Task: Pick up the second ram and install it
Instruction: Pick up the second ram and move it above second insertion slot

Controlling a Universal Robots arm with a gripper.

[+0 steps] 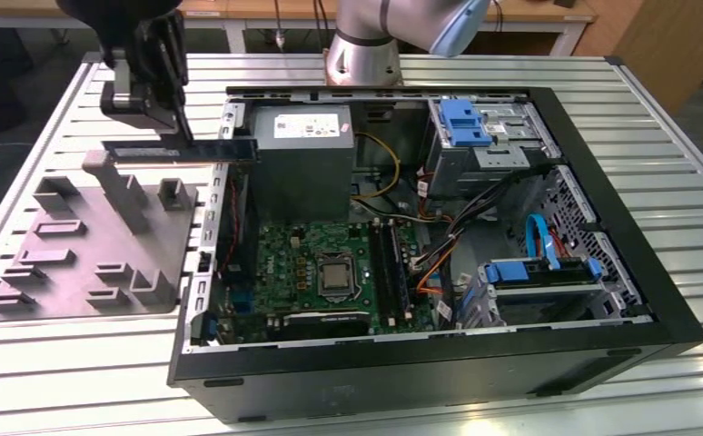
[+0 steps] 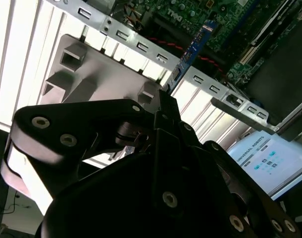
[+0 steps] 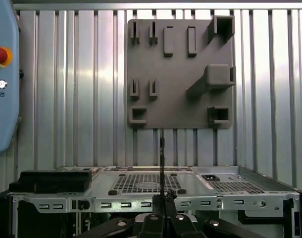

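Note:
My gripper (image 1: pixel 177 136) is shut on the second ram (image 1: pixel 212 150), a long flat stick held level above the left wall of the open computer case (image 1: pixel 642 272) in the exterior view. It hangs over the gap between the grey holder block (image 1: pixel 85 245) and the case. In the second wrist view the blue-green ram (image 2: pixel 193 47) sticks out from the black fingers (image 2: pixel 166 106) towards the motherboard (image 2: pixel 200 12). The first wrist view shows the ram (image 3: pixel 162 158) edge-on as a thin line rising from the gripper (image 3: pixel 162 208). The memory slots (image 1: pixel 391 263) lie on the motherboard beside the processor socket (image 1: pixel 331 272).
The grey power supply box (image 1: pixel 303 159) stands just to the exterior view's right of the held stick. Drive cages with blue clips (image 1: pixel 479 132) and loose cables (image 1: pixel 449 236) fill the case's right side. A teach pendant (image 3: pixel 2 74) lies on the slatted metal table (image 1: pixel 61 381).

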